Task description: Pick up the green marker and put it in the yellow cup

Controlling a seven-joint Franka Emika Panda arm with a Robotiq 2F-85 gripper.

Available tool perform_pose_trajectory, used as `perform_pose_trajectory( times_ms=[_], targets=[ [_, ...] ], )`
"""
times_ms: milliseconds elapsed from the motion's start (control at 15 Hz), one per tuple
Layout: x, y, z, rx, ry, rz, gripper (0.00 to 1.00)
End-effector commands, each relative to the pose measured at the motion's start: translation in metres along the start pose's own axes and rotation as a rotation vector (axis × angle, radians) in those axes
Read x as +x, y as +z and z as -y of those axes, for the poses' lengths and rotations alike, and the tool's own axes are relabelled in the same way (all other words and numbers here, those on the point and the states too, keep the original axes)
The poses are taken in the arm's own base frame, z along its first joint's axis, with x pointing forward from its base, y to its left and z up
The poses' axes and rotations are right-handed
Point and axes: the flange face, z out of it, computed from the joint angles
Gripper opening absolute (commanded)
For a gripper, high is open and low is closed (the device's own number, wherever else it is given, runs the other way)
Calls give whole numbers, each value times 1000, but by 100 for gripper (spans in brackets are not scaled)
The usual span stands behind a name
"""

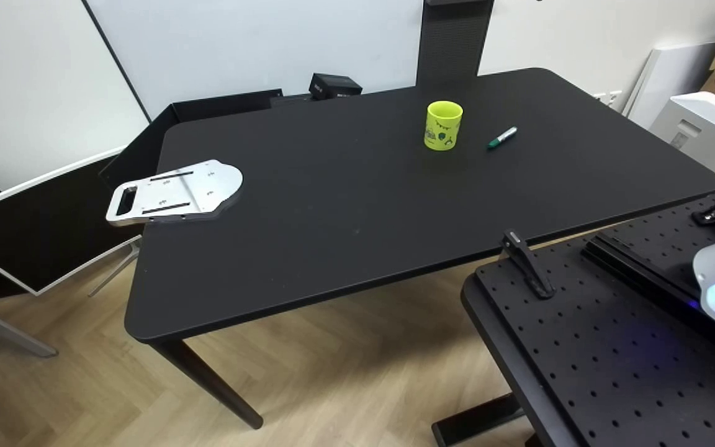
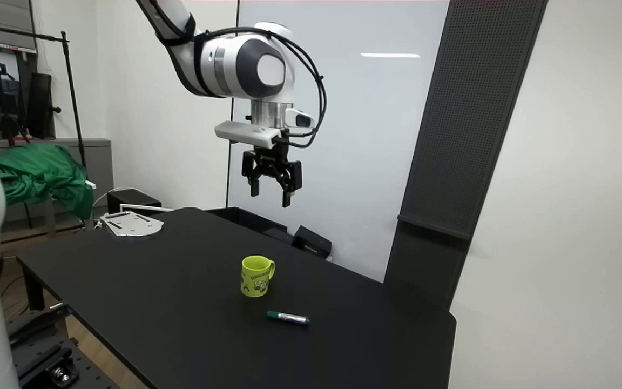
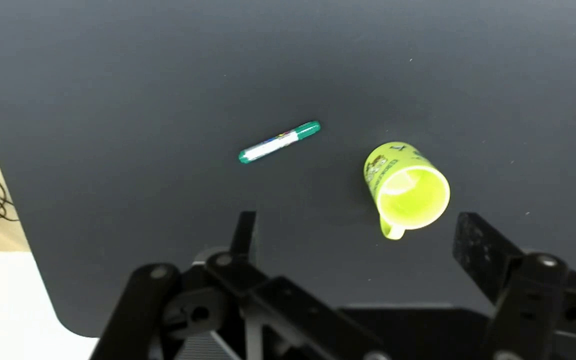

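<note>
Gripper (image 3: pixel 358 220) nearest the wrist lens, fingers (image 3: pixel 484 251) spread on nothing, well above the table (image 1: pixel 332 205).
Upright, the cup (image 2: pixel 254 280) stands with its handle toward the table's wall-side edge; the marker (image 3: pixel 279 142) lies flat near it, between it and the short edge opposite the plate (image 1: pixel 177 190). Grasping the marker looks to be next. At this wrist angle it runs roughly along the closing line, so without a turn the fingers may shove it endwise rather than pinch its barrel. Slim and seemingly round, it could roll if one finger touches early. A wide-set finger might also tip the cup. Carried level, the marker could bridge the cup's rim instead of dropping in.
</note>
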Motion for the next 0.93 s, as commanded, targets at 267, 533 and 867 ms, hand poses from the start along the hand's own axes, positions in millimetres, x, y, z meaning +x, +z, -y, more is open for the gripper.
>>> perform_pose_trajectory(
  times_ms=[267, 533, 867],
  targets=[
    [31, -6, -82, -29, 396, -16, 100],
    [39, 1, -95, -20, 595, -12, 100],
    [48, 15, -93, -12, 828, 6, 100]
  ],
)
